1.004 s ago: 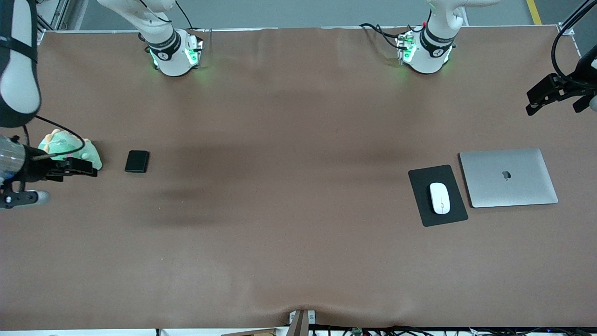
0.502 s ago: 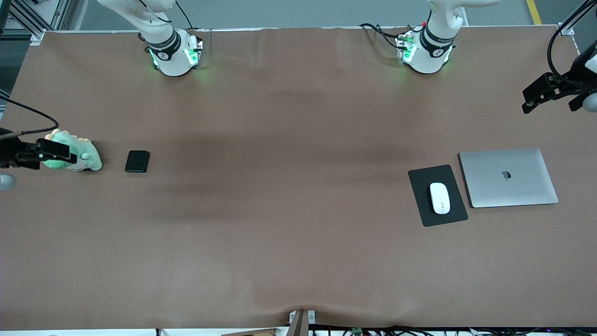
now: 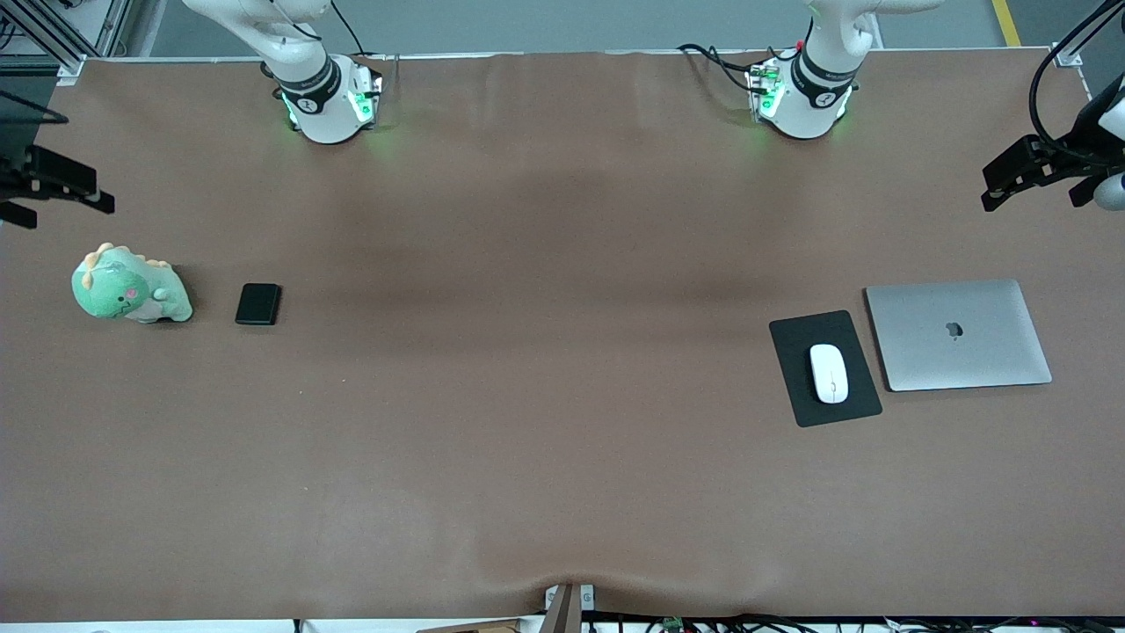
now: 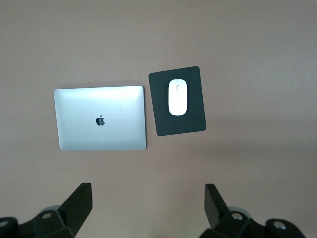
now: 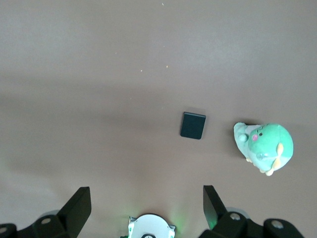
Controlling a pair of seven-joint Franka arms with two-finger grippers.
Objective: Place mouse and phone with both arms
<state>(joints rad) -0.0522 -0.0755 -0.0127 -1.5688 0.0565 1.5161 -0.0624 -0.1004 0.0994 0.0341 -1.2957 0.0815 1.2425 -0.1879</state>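
The white mouse lies on a black mouse pad toward the left arm's end of the table. At the right arm's end, the small black phone lies flat on the brown table. My left gripper hangs high over the table's edge at its own end, open and holding nothing. Raised over the table's edge at its own end, my right gripper is also open, with nothing between its fingers. Neither gripper touches anything.
A closed silver laptop lies beside the mouse pad. A green plush dinosaur sits beside the phone. The arms' bases stand along the table's edge farthest from the front camera.
My right arm has swung off the plush dinosaur toward the table's edge, leaving the toy uncovered. The left gripper has shifted slightly. Mouse and phone have not moved.
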